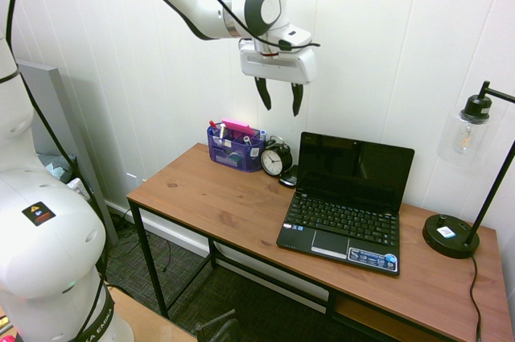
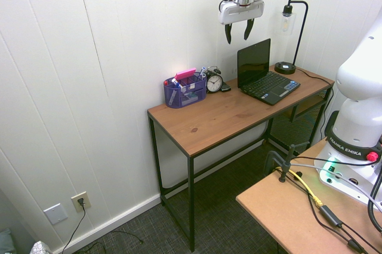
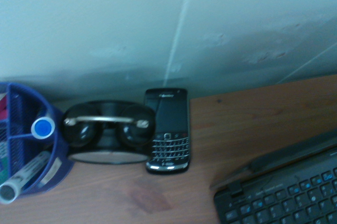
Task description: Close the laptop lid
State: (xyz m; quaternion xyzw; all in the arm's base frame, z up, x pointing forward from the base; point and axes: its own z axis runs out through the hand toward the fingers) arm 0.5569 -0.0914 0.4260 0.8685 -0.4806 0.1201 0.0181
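First exterior view: I see my white arm reaching in from the upper left, with the gripper [image 1: 280,96] hanging high above the tabletop [image 1: 217,197], well clear of everything on it.
Jaws: the two dark fingers [image 1: 264,92] point downward with an open gap between them, and I have hold of nothing.
Laptop lid [image 1: 356,171]: it stands upright and open at the back of the small black netbook, dark screen facing the front edge of the tabletop. It sits below the gripper and a little to its right in this view, well apart from it.
Keyboard base [image 1: 342,231]: it lies flat on the wood, with stickers along its front right corner.
Alarm clock [image 1: 276,160]: a black twin-bell clock stands just beside the lid's left edge.
Phone [image 3: 168,129]: in the wrist view I see a black keypad phone lying flat between the clock and the netbook's hinge corner.
Desk organiser [image 1: 235,149]: a blue mesh caddy holding pens and a pink item stands left of the clock, against the wall.
Lamp [image 1: 464,181]: a black lamp with a clear glass bulb shade stands at the right end of the tabletop.
Second exterior view: the gripper [image 2: 238,28] hangs above and slightly left of the open lid [image 2: 253,61], not touching it.
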